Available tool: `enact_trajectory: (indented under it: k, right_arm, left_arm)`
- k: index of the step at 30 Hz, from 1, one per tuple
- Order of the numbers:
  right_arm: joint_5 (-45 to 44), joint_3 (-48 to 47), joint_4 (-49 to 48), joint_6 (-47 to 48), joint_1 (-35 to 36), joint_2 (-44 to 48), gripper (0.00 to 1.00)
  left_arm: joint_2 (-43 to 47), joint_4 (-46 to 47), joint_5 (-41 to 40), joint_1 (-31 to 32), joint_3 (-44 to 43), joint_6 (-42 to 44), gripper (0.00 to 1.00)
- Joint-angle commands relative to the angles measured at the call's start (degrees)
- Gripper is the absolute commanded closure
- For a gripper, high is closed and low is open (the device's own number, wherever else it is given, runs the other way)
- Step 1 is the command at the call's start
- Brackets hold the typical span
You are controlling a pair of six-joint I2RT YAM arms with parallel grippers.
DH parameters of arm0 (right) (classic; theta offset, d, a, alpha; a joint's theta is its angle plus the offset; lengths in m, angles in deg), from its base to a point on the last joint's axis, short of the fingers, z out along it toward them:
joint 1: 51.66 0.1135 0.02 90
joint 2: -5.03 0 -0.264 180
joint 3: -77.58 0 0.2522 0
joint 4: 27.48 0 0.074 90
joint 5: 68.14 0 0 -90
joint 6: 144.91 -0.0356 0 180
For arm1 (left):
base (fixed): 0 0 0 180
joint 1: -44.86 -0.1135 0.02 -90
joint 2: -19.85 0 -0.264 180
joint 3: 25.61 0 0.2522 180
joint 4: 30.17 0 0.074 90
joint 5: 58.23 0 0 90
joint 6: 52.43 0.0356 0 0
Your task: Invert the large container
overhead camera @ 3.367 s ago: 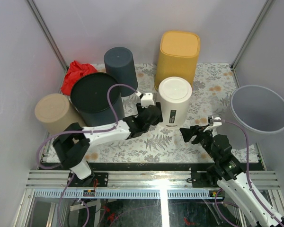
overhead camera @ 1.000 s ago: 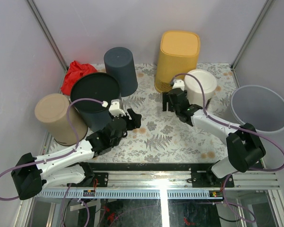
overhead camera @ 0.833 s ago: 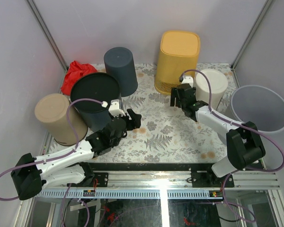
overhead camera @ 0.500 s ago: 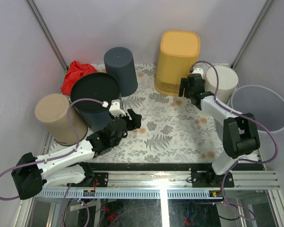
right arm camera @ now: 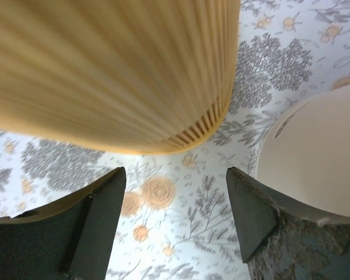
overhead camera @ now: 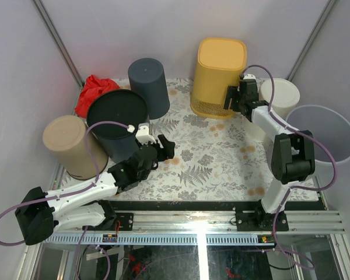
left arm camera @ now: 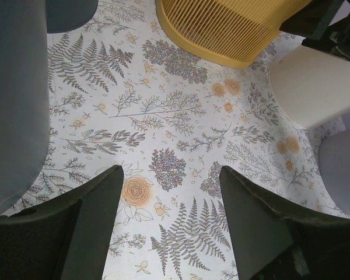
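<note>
The large container (overhead camera: 332, 131) is a pale grey bin standing mouth up at the right edge of the table; its lower part also shows in the left wrist view. My right gripper (overhead camera: 235, 99) is open at the back, between the upside-down yellow bin (overhead camera: 220, 73) and a white container (overhead camera: 281, 98). In the right wrist view nothing lies between the jaws of the right gripper (right arm camera: 175, 175); the white container (right arm camera: 315, 157) sits just outside the right finger. My left gripper (overhead camera: 163, 147) hovers open and empty over the mat, seen also in its own view (left arm camera: 170, 172).
A black bin (overhead camera: 118, 119), a beige bin (overhead camera: 67, 143) and a dark grey bin (overhead camera: 150, 84) stand upside down on the left. A red cloth (overhead camera: 93, 90) lies at the back left. The floral mat (overhead camera: 210, 157) is bare in the middle.
My right gripper has swung toward the back right, and the white container has slid with it toward the back right corner beside the grey bin. The left arm has moved left and up a little.
</note>
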Motion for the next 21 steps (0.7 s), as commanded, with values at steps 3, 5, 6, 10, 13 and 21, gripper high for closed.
enact_trajectory:
  k: [3,5,6,10,13,21]
  right_arm:
    - [7.3,6.01,0.3,-6.31,0.75,15.76,0.26]
    - [7.06,7.78,1.26,-6.9,1.65,20.57,0.26]
    - [6.23,8.09,2.49,-6.96,2.37,22.8,0.26]
    - [1.7,7.56,9.07,-6.88,5.12,30.81,0.27]
    - [-0.29,7.9,12.82,-7.84,5.48,36.63,0.27]
    - [-15.15,9.28,23.4,-8.44,5.48,47.97,0.26]
  left_arm:
    - [-0.58,3.57,0.21,-0.86,-0.15,0.04,0.33]
    - [-0.74,3.62,0.62,-0.97,-0.15,-0.19,0.33]
    - [-0.75,3.61,0.64,-0.98,-0.15,-0.33,0.33]
    - [-0.23,3.67,0.96,-1.08,0.15,-0.56,0.33]
    - [0.23,3.84,1.24,-1.08,0.38,-0.65,0.33]
    - [-0.35,4.07,2.48,-1.08,0.49,-1.0,0.33]
